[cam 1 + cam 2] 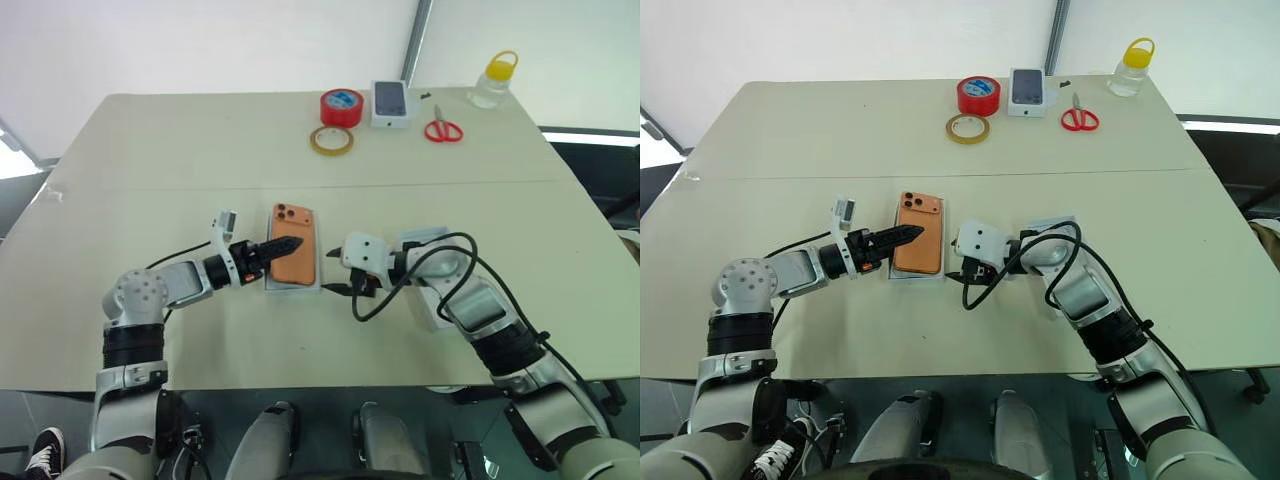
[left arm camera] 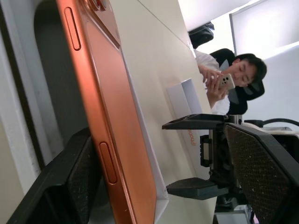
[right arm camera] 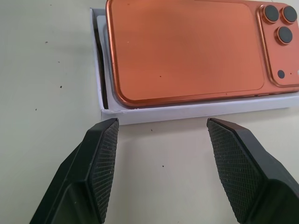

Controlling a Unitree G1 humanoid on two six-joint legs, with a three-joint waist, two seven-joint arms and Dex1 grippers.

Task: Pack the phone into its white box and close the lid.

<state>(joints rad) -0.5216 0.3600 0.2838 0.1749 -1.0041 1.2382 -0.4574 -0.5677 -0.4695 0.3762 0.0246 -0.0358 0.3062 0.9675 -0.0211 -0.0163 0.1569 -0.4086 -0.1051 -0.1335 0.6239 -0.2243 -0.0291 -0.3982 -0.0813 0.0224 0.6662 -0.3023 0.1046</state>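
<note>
Seating the flat orange phone in the shallow white cardboard box is the step in hand: it lies tilted, one long edge riding the rim. Both grippers, left and right, stand open, holding nothing. Next: press it flat (then fetch the lid).

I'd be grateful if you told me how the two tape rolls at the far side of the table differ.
The red tape roll is taller and thick-walled; the yellowish tape roll is a thin, low ring. The red one lies farther back, beside the small white box; the yellowish one lies nearer the robot. Both lie flat on the table.
</note>
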